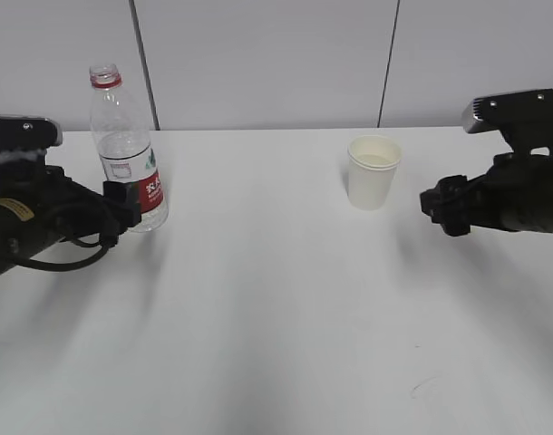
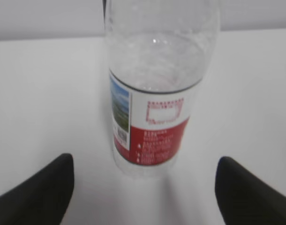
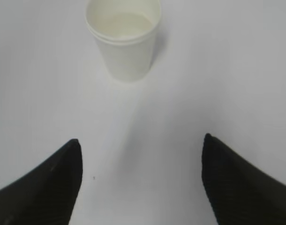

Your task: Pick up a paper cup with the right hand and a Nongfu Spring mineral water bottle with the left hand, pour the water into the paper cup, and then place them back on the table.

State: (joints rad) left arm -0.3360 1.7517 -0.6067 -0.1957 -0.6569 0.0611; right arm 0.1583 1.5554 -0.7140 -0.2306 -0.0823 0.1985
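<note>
The Nongfu Spring mineral water bottle (image 1: 124,145) is seen standing upright at the upper left of the exterior view, on the white surface (image 1: 276,308). No cap is seen on its mouth, and the red neck ring shows near the top. The left claw (image 1: 130,207) is placed low at the bottle's labelled part, at the left edge of the frame; from this angle contact cannot be judged. In the left wrist view the bottle (image 2: 154,89) fills the centre and top of the frame, while the 2 black fingers (image 2: 37,194) are seen at the lower corners, spread wide and clear of the bottle on both sides, so the left claw is released.

The paper cup (image 1: 373,171) is seen upright right of centre in the exterior view, well apart from the bottle. The right claw (image 1: 440,207) is held near the cup at the right side of the frame, not touching it. In the right wrist view the cup (image 3: 124,40) sits at the top centre, and the 2 dark fingers (image 3: 237,183) are spread at the lower corners with bare surface between them: the right claw is released and holds nothing.
</note>
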